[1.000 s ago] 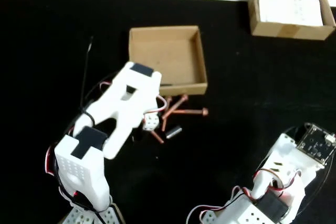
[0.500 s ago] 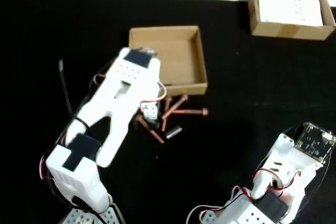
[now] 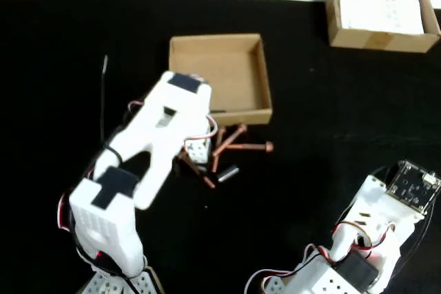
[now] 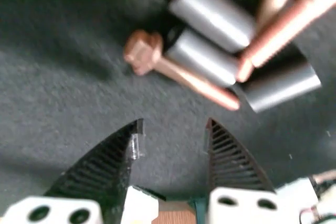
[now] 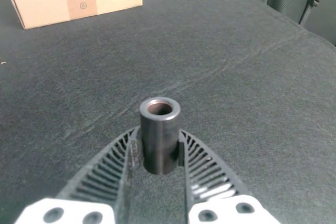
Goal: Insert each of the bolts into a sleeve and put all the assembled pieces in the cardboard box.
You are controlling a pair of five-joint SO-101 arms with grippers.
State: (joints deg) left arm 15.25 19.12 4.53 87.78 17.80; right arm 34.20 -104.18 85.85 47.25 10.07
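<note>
Left gripper (image 4: 174, 125) fingers released and empty, over the bolts (image 3: 238, 146) and loose sleeves (image 4: 210, 11) piled just beside the cardboard box (image 3: 219, 77), at its near wall. Right gripper (image 5: 159, 139) clamped on one upright sleeve (image 5: 159, 124), well apart from that box.

bolts (image 3: 248, 147) partly hidden under left arm (image 3: 162, 129), sleeves (image 4: 212, 11) blurred

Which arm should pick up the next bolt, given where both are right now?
Left. The left tool is open right over the pile, with a copper bolt lying just ahead of it. The right tool is shut on a sleeve, held upright, away from the pile.
</note>
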